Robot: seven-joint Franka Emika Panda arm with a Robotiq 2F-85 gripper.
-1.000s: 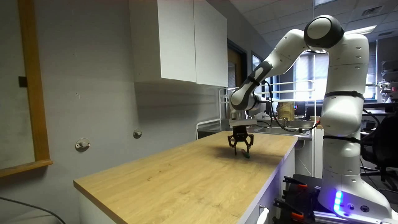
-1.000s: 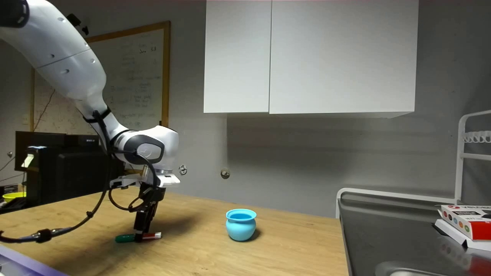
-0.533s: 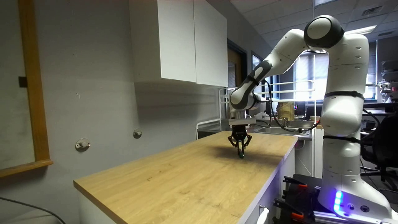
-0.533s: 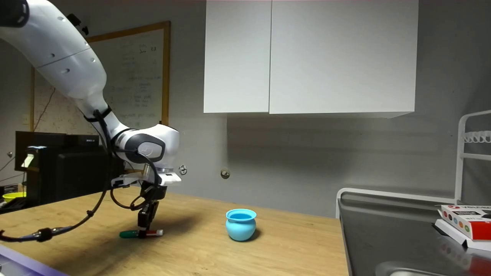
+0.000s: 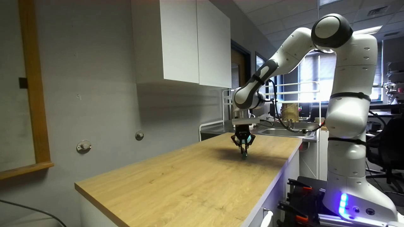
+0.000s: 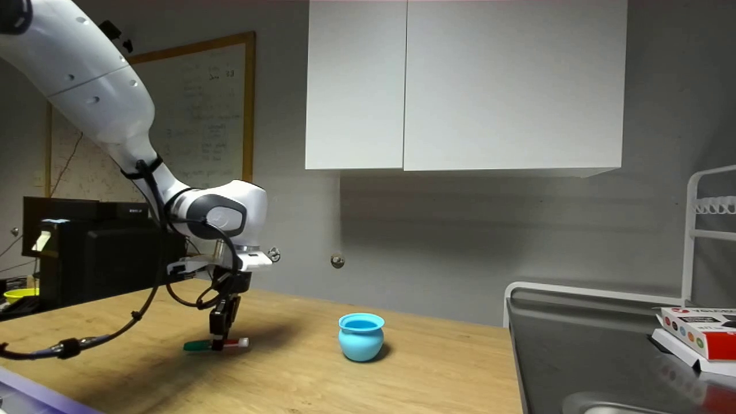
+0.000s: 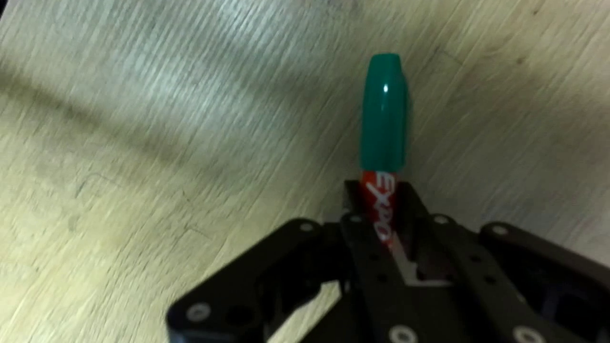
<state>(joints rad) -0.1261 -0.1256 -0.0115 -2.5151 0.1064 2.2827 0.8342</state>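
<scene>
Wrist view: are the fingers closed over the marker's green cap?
No, the fingers grip the marker by its red label, and the green cap sticks out beyond them.

Pale wood-grain worktop (image 5: 176,179) runs along a grey wall (image 6: 471,253); white two-door cabinet (image 6: 471,86) mounted above, dark shadow on the wall beneath it. Wood-framed whiteboard (image 6: 201,121) with faint writing beyond one end, steel-grey sink (image 5: 277,133) and white tubular rack (image 6: 688,261) at the other. Far windows (image 5: 326,74) glow white beyond the sink, and a panel light (image 5: 367,30) shines in the tiled ceiling (image 5: 284,17), near wall dim by contrast.
</scene>
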